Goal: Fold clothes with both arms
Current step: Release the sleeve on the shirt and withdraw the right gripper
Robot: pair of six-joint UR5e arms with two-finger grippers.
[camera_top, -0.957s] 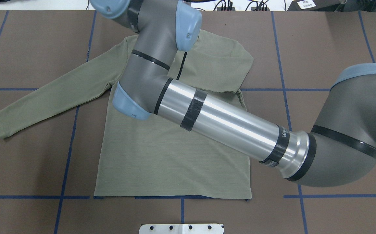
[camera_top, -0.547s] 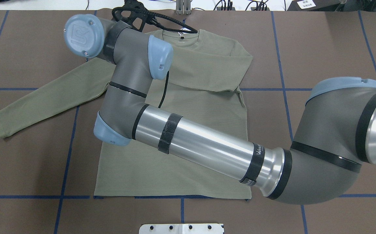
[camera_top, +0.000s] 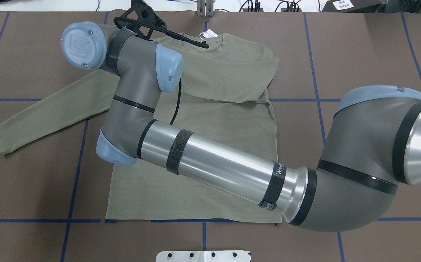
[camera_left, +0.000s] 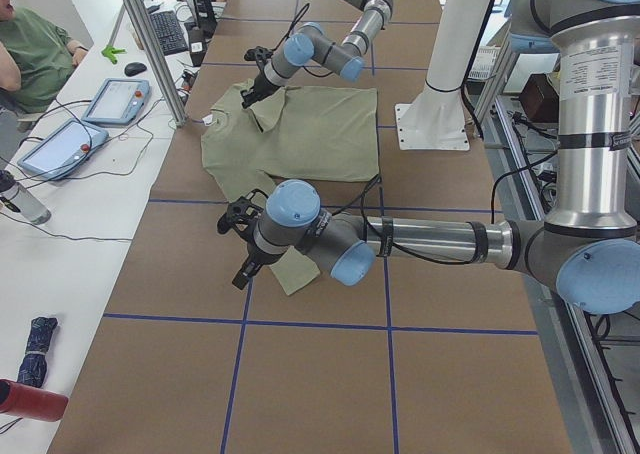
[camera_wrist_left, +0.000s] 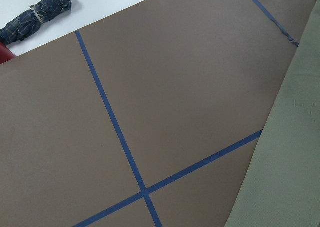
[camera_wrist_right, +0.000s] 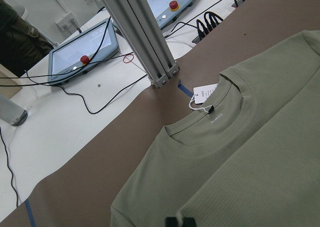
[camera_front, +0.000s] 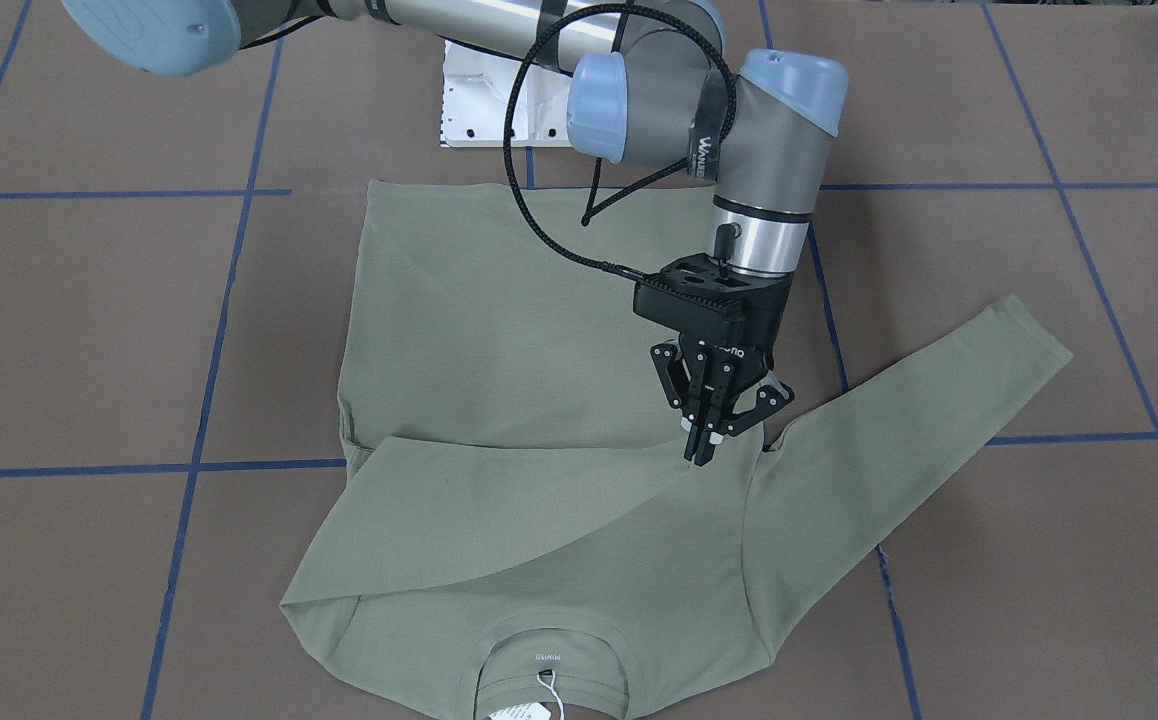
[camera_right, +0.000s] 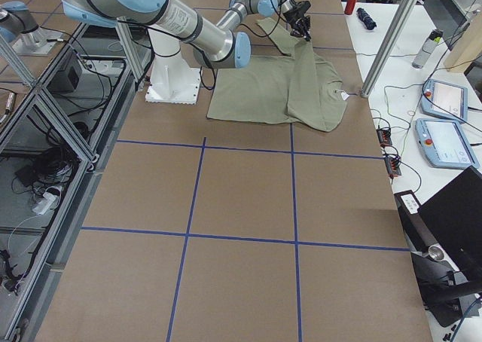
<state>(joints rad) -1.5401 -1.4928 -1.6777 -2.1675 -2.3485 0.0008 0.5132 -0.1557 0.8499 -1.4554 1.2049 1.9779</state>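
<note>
Hovering high over the brown worktop (camera_top: 370, 47) crossed by blue tape lines, the black left hand (camera_left: 242, 274) of the silver-and-grey left arm (camera_left: 430, 242) sits furthest left. It is near the cuff of the outstretched sleeve (camera_top: 43, 116) of the sage-green long-sleeve ribbed-knit shirt (camera_top: 196, 203). This hand shows only in the side view, so I cannot tell whether its fingers are released or clenched. Its wrist camera takes in bare worktop, a strip of green cloth at the right edge, and a rolled dark-blue checked umbrella (camera_wrist_left: 37, 17) on a white surface beyond.

The shirt lies flat in the middle of the worktop, front up, with its hem toward the robot. Its collar (camera_wrist_right: 215, 122) is on the far side, with a white paper tag (camera_top: 208, 34) at the neck. The outstretched sleeve, on the robot's left, lies flat at a slant.

At that sleeve's armpit the black right hand (camera_front: 703, 448) points down at a slant. It is clenched on the tip of the other sleeve (camera_front: 459, 510), which is folded across the chest from the shoulder on the robot's right. The silver-and-grey right arm (camera_top: 217, 163) enters from the right and crosses above the shirt's trunk, its elbow over the shirt's left edge.
</note>
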